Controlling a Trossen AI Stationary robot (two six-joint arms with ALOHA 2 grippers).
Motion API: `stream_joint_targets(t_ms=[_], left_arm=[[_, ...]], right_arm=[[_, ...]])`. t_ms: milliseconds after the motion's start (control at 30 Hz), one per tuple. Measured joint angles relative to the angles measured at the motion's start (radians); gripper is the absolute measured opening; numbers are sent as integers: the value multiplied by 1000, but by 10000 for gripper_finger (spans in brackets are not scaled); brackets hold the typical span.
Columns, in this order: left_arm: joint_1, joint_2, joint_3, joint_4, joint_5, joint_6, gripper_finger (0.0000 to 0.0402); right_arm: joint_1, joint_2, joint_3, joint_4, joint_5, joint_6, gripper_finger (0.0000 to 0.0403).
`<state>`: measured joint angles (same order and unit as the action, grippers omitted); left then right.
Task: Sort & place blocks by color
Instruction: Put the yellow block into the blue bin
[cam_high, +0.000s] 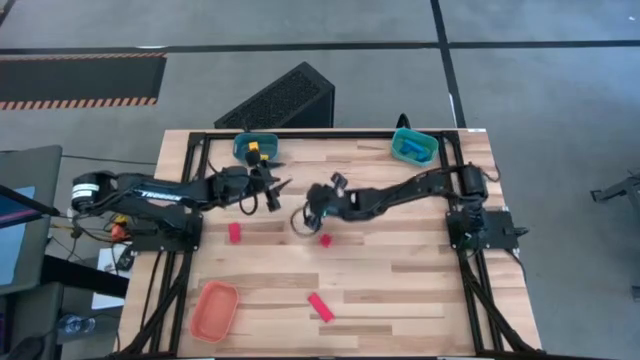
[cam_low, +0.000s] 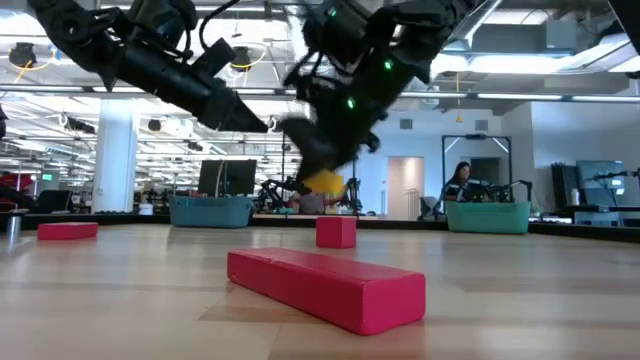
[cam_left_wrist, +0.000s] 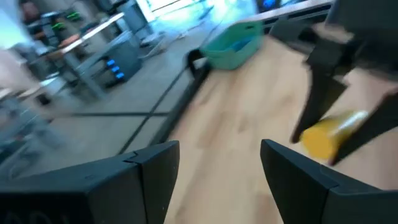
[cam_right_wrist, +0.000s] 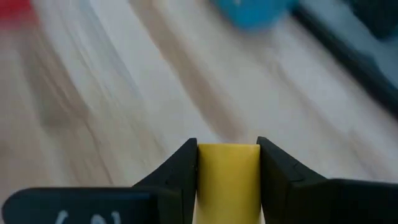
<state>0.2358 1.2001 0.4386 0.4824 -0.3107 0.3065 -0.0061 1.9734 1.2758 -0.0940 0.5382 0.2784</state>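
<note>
My right gripper hangs over the table's middle, shut on a yellow block, which also shows in the low view as the yellow block, clear of the table. My left gripper is open and empty, just to the left of the right gripper and raised, with the yellow block ahead of its fingers. Three red blocks lie flat on the wood: a cube, another and a bar. A teal tray holds a yellow block; another teal tray holds blue ones. My right gripper pinches the yellow block between its two fingers, one on each of two opposite side faces. The fingers slant down from above. The block is lifted clear of the table, its end sticking out beyond the fingertips.
An orange tray sits at the near left of the table. The red bar lies close to the near edge. Bare wood stretches across the table's right half. A person sits in the room beyond the far edge.
</note>
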Motion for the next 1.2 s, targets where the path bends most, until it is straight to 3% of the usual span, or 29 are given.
stream_joint_targets(t_ms=[133,267,333,567,733,833,967,1200], left_arm=[[61,-77,0,-42,-31,8,217],[124,-186,0,-79,-35,-2,217],[154,-244,0,-88,-43,-16,217],[244,-399,1,-187,-16,-10,217],[312,-404,1,-234,254,63,217],[325,-386,1,-233,406,55,217],[322,-380,1,-231,429,54,217],[256,-376,1,-228,446,96,231]], right_arm=[[-94,-25,-15,291,-110,-100,130],[-183,65,-18,709,-150,-54,130],[-215,128,11,824,-193,-13,130],[-250,246,239,602,-254,4,131],[-244,244,291,551,-301,10,131],[-263,184,263,555,-411,69,134],[-314,104,148,736,-517,168,143],[-337,59,-101,1104,-592,389,139]])
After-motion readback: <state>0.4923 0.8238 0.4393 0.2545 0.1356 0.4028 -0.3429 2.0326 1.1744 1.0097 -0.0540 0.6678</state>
